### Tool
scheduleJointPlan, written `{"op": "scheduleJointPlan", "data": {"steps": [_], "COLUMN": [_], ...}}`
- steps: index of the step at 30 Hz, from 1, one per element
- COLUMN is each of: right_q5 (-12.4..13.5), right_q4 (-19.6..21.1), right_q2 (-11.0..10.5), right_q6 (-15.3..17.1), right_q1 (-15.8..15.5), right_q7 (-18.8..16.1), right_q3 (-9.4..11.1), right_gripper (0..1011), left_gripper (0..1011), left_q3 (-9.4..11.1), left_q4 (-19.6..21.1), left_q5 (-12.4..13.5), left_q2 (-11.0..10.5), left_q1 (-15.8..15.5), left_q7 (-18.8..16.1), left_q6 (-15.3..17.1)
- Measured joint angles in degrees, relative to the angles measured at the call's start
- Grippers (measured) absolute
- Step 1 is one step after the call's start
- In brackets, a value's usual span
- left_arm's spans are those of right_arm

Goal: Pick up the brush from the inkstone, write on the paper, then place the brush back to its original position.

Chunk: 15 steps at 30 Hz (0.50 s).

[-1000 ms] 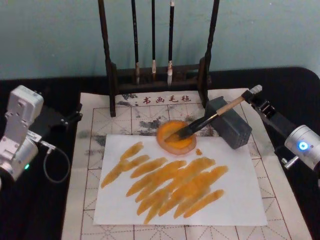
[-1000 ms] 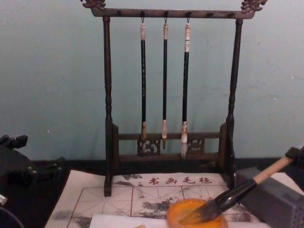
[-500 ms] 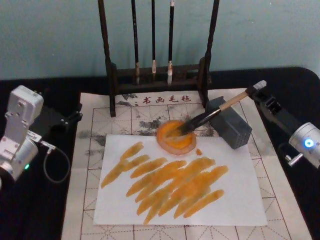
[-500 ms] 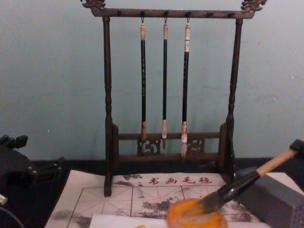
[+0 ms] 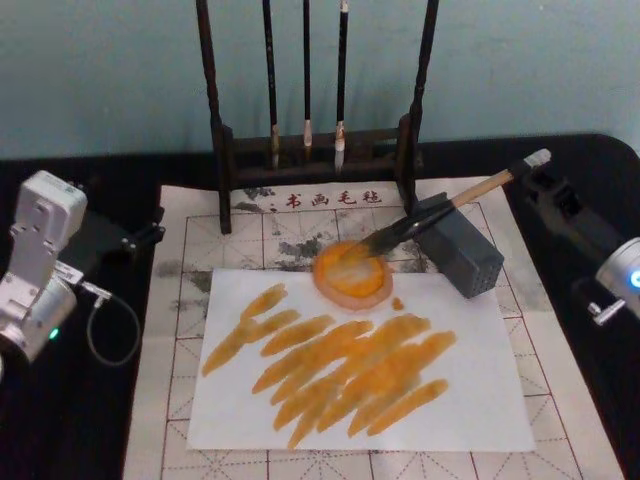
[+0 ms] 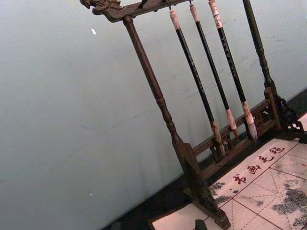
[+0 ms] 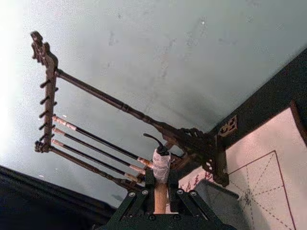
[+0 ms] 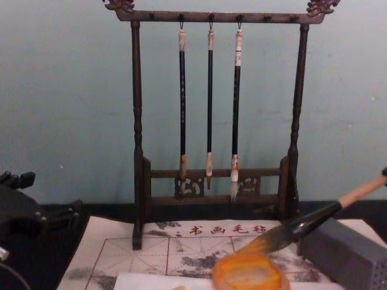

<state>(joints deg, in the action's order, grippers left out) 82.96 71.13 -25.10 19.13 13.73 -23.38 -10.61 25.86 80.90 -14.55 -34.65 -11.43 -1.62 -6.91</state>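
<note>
Pale teal wall (image 5: 100, 70) is backing a black table (image 5: 70, 420), on which a cream felt mat (image 5: 170, 400) with a printed grid is lying. Near the mat's middle the inkstone (image 5: 351, 275), a small round orange dish, is sitting on the far edge of a white sheet of paper (image 5: 480, 400). Just in front of the inkstone, thick orange strokes (image 5: 340, 370) are slanting across the paper.

Just right of the inkstone a grey block (image 5: 465, 250) is standing on the mat. The brush (image 5: 440, 210) is slanting over that block's far corner, with its dark tuft down over the inkstone's far right rim and its pale handle rising up and away to the right. Whether the tuft is touching the dish is not clear; in the chest view it is sitting just at the rim of the inkstone (image 8: 248, 275).

Well to the right of the inkstone, the right gripper (image 5: 535, 175) is pinching the top end of the handle. The right wrist view is showing the brush (image 7: 160, 182) clamped between the two black fingers of the right gripper (image 7: 160, 197).

Behind the inkstone a dark wooden rack (image 5: 225, 150) is standing, and three thin brushes (image 5: 306, 70) are hanging from its top bar. Red characters (image 5: 332, 198) are running along the mat between the rack and the inkstone.

Far to the left of the inkstone, the left gripper (image 5: 140, 237) is resting parked beside the mat.
</note>
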Motion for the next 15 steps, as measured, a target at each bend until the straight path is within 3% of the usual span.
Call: {"op": "scheduleJointPlan", "data": {"steps": [15], "right_q5": [2.29], "right_q4": [3.31], "right_q2": [-4.03], "right_q6": [-1.2], "right_q1": [-1.97], "right_q7": [-0.63], "right_q3": [0.75], "right_gripper": [184], "left_gripper": [1001], "left_q3": [0.0], "left_q4": [0.0], "left_q5": [0.0], "left_q2": [0.0], "left_q1": [0.0], "left_q7": [0.0], "left_q6": [0.0]}}
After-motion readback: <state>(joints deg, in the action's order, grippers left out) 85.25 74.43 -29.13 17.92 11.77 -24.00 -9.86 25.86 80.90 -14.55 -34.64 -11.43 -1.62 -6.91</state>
